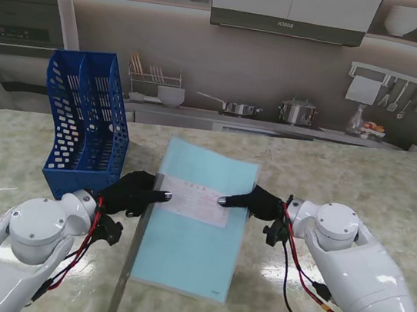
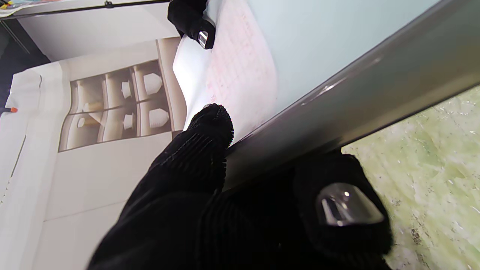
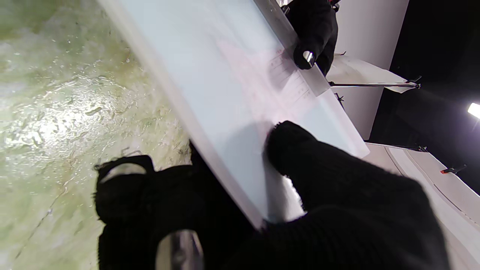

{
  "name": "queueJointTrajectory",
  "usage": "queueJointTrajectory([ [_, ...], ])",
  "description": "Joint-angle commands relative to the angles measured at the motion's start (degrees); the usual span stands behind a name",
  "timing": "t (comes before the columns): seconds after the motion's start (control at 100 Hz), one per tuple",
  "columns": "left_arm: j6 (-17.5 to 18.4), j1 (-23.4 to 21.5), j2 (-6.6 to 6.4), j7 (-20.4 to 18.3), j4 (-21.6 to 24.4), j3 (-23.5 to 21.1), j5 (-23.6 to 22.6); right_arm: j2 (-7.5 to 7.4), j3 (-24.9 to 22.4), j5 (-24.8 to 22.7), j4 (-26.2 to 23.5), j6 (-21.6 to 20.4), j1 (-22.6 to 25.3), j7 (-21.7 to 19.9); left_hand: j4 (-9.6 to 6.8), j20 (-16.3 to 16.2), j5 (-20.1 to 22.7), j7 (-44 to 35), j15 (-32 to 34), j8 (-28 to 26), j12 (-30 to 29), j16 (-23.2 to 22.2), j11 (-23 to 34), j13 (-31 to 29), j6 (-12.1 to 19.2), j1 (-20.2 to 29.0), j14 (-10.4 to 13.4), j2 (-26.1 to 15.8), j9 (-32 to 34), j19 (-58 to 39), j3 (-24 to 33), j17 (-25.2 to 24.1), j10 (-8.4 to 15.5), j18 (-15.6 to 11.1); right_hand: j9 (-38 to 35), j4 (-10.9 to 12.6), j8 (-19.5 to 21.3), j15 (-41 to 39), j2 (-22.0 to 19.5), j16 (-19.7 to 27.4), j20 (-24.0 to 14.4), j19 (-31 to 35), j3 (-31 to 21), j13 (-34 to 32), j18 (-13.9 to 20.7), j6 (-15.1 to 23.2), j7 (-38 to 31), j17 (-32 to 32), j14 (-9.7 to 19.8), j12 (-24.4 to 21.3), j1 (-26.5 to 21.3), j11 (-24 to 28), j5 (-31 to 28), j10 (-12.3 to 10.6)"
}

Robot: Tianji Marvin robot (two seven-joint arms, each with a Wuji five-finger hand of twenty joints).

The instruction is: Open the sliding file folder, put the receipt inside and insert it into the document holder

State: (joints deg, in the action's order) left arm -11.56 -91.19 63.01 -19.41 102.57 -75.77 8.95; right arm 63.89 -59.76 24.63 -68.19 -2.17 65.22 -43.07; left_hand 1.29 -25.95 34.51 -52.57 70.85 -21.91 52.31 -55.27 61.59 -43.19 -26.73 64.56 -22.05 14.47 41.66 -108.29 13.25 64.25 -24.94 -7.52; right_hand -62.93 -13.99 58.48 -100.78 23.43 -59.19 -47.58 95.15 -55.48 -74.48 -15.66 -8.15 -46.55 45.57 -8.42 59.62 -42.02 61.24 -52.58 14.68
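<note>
All views show both hands' fingers pinching the folder edges

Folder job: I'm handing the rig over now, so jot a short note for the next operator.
Left hand: shut on the folder's grey spine bar.
Right hand: shut on the folder's right edge, one finger on the receipt.
The receipt lies across the folder, held between both hands above the table.
The blue document holder stands at the left.
Left: close the folder and insert it into the holder.
</note>
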Motion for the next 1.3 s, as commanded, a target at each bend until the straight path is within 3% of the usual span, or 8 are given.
queueJointTrajectory([
  [0.0, -0.26, 0.80, 0.46, 0.08, 1.20, 0.25, 0.19, 0.39, 0.84, -0.29, -0.70, -0.02, 0.44, -0.95, 1.48, 1.63, 0.69, 1.80, 12.32, -0.02, -0.67, -0.09, 2.93, -8.69, -2.25, 9.41, -6.24, -9.45, 4.51, -9.97, 5.20, -1.02, 0.81, -10.75, -4.45, 7.56, 4.30, -3.90, -1.96, -0.79, 0.08, 14.11, -11.33, -0.33, 4.36, 12.81, -9.85, 3.77, 3.28, 1.25, -8.76, 7.29, -10.16, 11.68],
  [1.07, -3.45, 3.64, 0.61, 0.43, 1.85, 1.35, -0.43, -1.07, 2.56, -1.25, -3.88, -3.97, 1.04, -3.36, 1.64, 1.62, 1.26, 2.36, 12.59, 0.32, -1.32, 0.78, 3.22, -9.11, -2.83, 9.41, -6.47, -9.01, 4.72, -9.94, 5.20, -1.00, 0.41, -11.19, -5.50, 7.50, 5.18, -4.03, -0.26, -1.13, 0.29, 14.15, -13.33, -0.23, 2.06, 11.65, -8.94, 4.68, 1.68, 1.21, -8.90, 6.56, -12.19, 12.75],
  [1.29, -4.04, 4.08, 0.86, 1.15, 1.30, 1.54, -0.14, -1.33, 2.77, -1.30, -4.66, -5.03, 1.34, -3.62, 1.96, 1.56, 4.10, 4.84, 12.30, 2.02, -2.53, 1.51, 1.94, -9.70, -3.50, 9.41, -8.16, -7.56, 6.08, -10.15, 4.59, -1.02, -0.39, -10.58, -5.70, 7.47, 5.33, -4.04, 0.01, -1.21, 0.47, 14.16, -13.72, -0.22, 1.62, 11.52, -8.69, 4.86, 1.45, 1.23, -8.87, 6.40, -12.59, 12.92],
])
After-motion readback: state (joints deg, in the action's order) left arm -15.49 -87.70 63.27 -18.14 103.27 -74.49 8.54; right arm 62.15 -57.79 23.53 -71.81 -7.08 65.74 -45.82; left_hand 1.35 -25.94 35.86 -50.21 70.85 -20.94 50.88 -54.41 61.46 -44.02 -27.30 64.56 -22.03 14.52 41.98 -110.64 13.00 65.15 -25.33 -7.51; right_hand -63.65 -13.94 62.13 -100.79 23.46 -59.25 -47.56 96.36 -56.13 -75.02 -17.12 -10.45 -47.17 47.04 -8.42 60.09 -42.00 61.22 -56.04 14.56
